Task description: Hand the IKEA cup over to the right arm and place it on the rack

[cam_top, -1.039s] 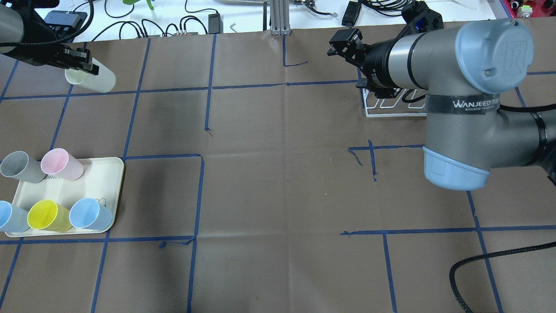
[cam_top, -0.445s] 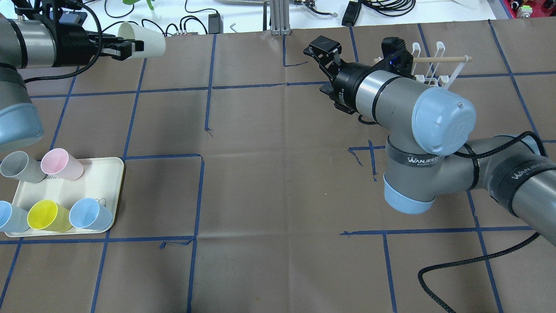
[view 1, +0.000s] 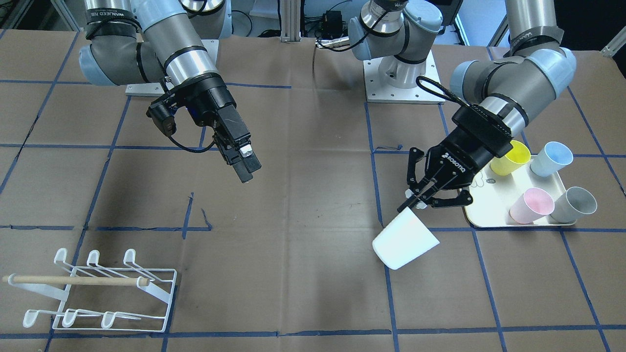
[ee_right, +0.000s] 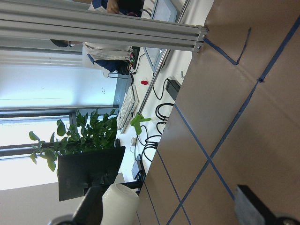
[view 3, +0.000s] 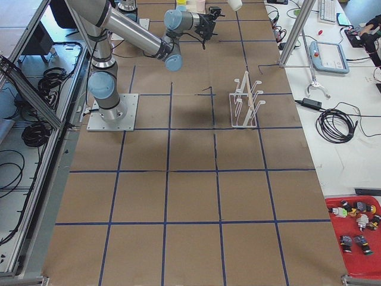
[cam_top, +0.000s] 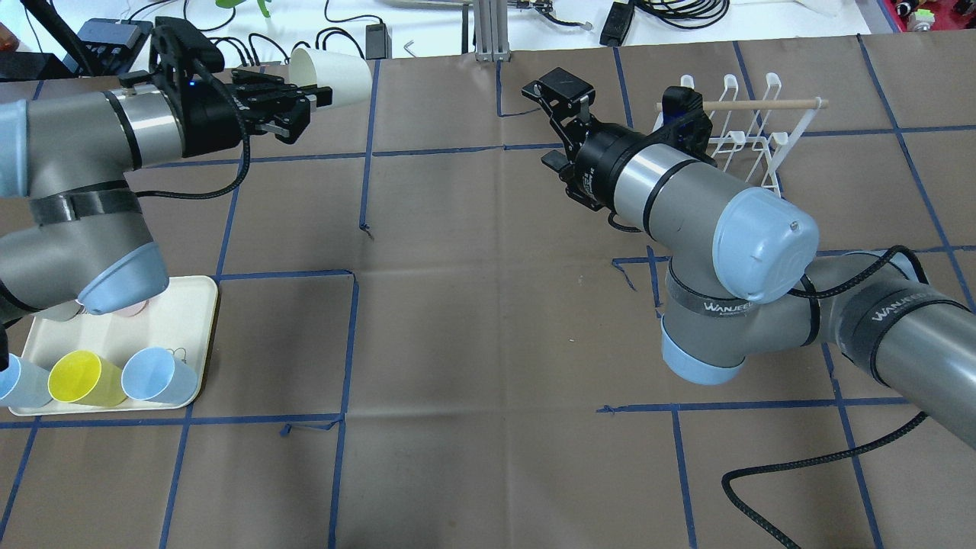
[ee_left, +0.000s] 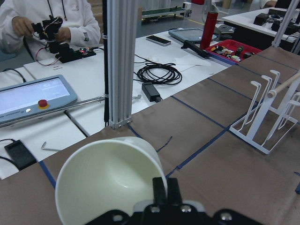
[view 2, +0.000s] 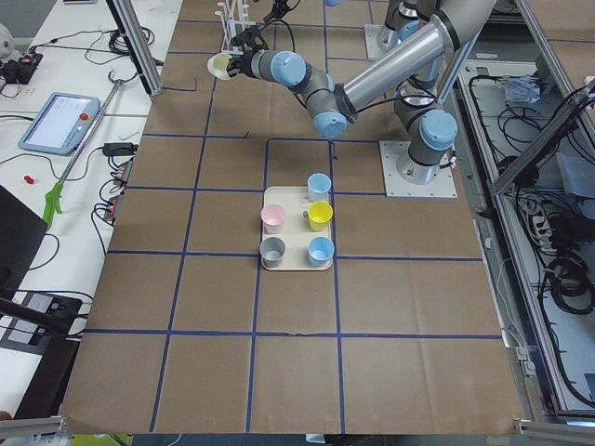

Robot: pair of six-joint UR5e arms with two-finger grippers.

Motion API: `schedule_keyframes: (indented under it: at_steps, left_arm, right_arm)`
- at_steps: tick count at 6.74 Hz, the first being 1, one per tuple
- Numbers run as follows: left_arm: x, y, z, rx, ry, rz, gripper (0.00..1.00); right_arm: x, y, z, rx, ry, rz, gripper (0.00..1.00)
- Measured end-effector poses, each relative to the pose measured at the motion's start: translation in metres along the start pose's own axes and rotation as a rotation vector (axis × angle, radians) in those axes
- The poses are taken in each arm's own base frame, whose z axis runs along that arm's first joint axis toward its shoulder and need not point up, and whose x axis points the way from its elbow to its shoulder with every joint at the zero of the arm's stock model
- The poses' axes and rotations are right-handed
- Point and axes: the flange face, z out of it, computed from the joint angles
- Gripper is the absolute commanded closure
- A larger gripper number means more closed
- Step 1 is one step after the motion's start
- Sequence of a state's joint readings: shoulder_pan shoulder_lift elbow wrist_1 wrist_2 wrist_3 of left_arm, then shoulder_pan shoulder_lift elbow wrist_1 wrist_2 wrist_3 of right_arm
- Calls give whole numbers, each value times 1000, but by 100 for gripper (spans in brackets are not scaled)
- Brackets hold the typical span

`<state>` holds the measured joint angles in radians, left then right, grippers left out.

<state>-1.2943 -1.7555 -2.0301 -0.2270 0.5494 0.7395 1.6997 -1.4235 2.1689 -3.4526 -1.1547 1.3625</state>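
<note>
The IKEA cup [cam_top: 335, 72] is white and hangs on its side above the table's far left part. My left gripper [cam_top: 303, 99] is shut on its rim, one finger inside the mouth, as the left wrist view shows on the cup [ee_left: 108, 183]. In the front view the cup [view 1: 405, 240] tilts below the left gripper [view 1: 410, 204]. The right arm's gripper [cam_top: 550, 122] is open and empty, pointing toward the cup with a wide gap between them. The white wire rack [cam_top: 751, 130] with its wooden dowel stands behind the right arm.
A cream tray [cam_top: 183, 305] at the near left holds yellow [cam_top: 76, 377], blue [cam_top: 156, 375] and other cups, partly under the left arm's elbow. Cables and an aluminium post [cam_top: 488, 30] line the far edge. A person sits at the bench [ee_left: 47, 23] beyond.
The left arm has carried the cup rightward along the far edge toward the middle. The right gripper has shifted slightly left, staying open, and the rack shows more fully.
</note>
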Motion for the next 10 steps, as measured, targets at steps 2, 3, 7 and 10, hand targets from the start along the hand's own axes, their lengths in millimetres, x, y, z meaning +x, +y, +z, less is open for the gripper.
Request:
schedule_keyframes:
  at_steps: [2,3,7,10]
  left_arm:
    - [25,10,33,132,91,79,96]
    - [38,15,47,180,111,84,96]
    - [56,26,61,234,127,77,95]
    - [64,25,66,234,143,83,95]
  right_arm:
    - [6,2,-8,15,-56,-24,0]
    - [9,2,-6,15,-66,-27,0]
    - [24,8,15,-20,-37,159,0]
    - [6,16,53,-70,-61,206,0]
